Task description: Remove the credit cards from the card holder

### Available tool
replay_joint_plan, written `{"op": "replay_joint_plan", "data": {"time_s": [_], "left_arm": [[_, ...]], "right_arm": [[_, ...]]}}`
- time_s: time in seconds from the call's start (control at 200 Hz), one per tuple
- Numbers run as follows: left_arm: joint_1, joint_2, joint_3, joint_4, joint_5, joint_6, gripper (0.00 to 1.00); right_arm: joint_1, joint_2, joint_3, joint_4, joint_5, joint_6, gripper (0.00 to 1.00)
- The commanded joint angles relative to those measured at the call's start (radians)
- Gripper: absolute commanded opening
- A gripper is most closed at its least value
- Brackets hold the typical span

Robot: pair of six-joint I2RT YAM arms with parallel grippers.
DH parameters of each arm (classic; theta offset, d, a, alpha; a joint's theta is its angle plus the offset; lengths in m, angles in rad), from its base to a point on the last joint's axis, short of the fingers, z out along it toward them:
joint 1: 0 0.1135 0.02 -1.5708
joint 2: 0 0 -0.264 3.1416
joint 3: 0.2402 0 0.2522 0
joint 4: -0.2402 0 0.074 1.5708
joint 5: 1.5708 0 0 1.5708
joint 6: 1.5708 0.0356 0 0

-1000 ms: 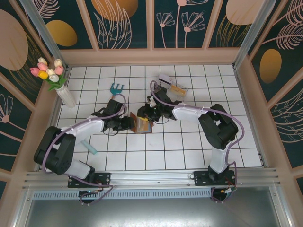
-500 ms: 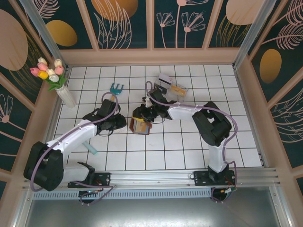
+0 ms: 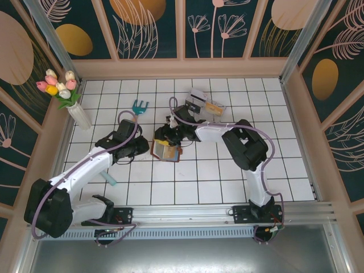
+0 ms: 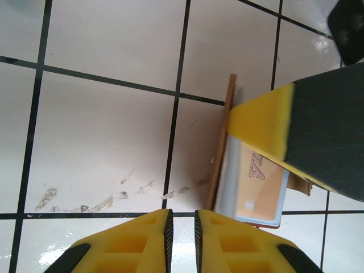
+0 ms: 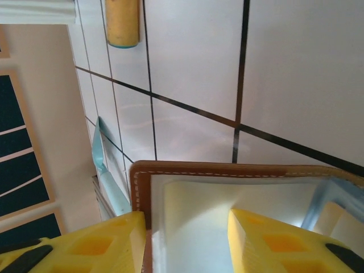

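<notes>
Right arm's swung left over the card holder. Your right gripper straddles its edge, released; left gripper is slightly open and empty, just left of it. Use right.

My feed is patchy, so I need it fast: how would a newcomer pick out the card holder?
Start at the middle of the white tiled table, nearer the arms' bases than the teal garden fork and the clear box. The card holder lies there. It is the only reddish-brown leather piece, with a blue-grey pocket and a yellowish card showing inside.
</notes>
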Motion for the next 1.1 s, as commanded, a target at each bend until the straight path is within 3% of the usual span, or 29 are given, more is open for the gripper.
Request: {"op": "replay_joint_plan", "data": {"time_s": [0.0,0.285,0.435,0.606,0.891,1.096], "left_arm": [[0.004,-0.027,-0.001,0.043,0.054,-0.019,0.21],[0.004,0.027,-0.086,0.287,0.262,-0.095,0.17],[0.004,0.104,-0.108,0.349,0.291,-0.097,0.09],[0.005,0.182,-0.113,0.346,0.253,-0.083,0.05],[0.004,0.250,-0.116,0.310,0.167,-0.066,0.04],[0.004,0.258,-0.121,0.338,0.205,-0.070,0.06]], "right_arm": [[0.009,0.027,0.016,0.034,-0.032,0.006,0.44],[0.011,0.054,0.002,0.014,-0.011,0.027,0.44],[0.011,0.054,-0.004,-0.003,0.002,0.027,0.35],[0.010,0.048,0.001,-0.012,0.008,0.021,0.33],[-0.002,-0.027,-0.013,-0.026,0.012,-0.004,0.40],[-0.006,-0.140,-0.122,-0.080,0.050,-0.034,0.42]]}}
